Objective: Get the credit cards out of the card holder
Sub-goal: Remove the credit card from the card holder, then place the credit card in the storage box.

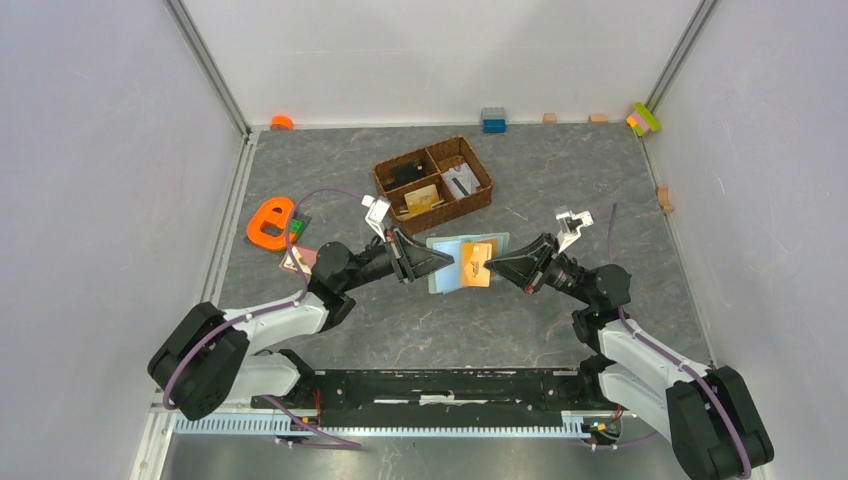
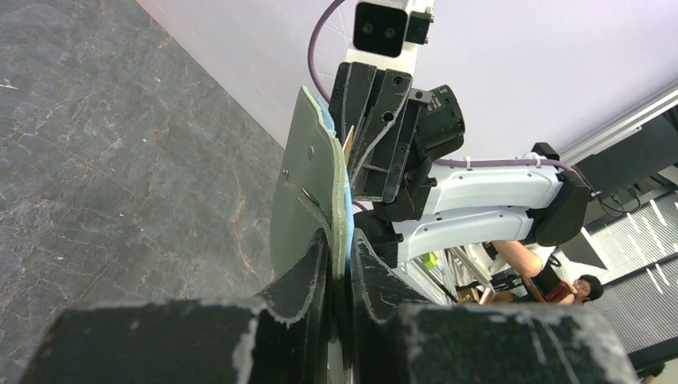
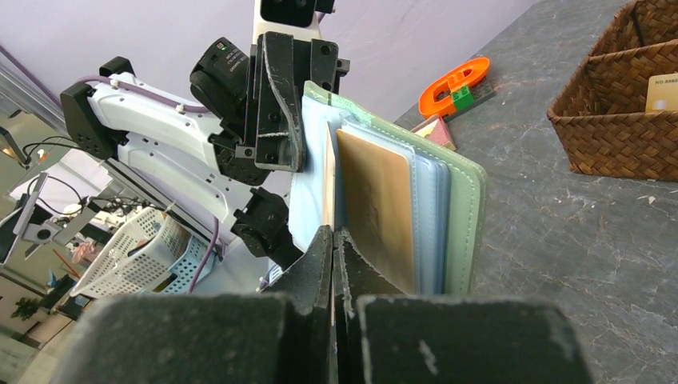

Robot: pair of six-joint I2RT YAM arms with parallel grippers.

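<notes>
The card holder (image 1: pixel 448 266) hangs open above the table between both arms, sage green outside (image 2: pixel 308 180) and pale blue inside (image 3: pixel 436 216). My left gripper (image 1: pixel 438 262) (image 2: pixel 342 260) is shut on its left edge. My right gripper (image 1: pixel 489 266) (image 3: pixel 333 240) is shut on the thin edge of a credit card (image 3: pixel 329 180) standing out of the slots. A tan-orange credit card (image 1: pixel 476 264) (image 3: pixel 380 200) sits in a slot just right of my fingers. A pinkish block (image 1: pixel 297 260) (image 3: pixel 438 130) lies on the table by my left arm.
A brown wicker divided basket (image 1: pixel 483 186) (image 3: pixel 616 128) stands behind the holder, with a tan card (image 1: pixel 421 197) and dark items in it. An orange letter-e shape (image 1: pixel 268 222) (image 3: pixel 454 78) lies at the left. Small blocks (image 1: pixel 493 120) line the back wall.
</notes>
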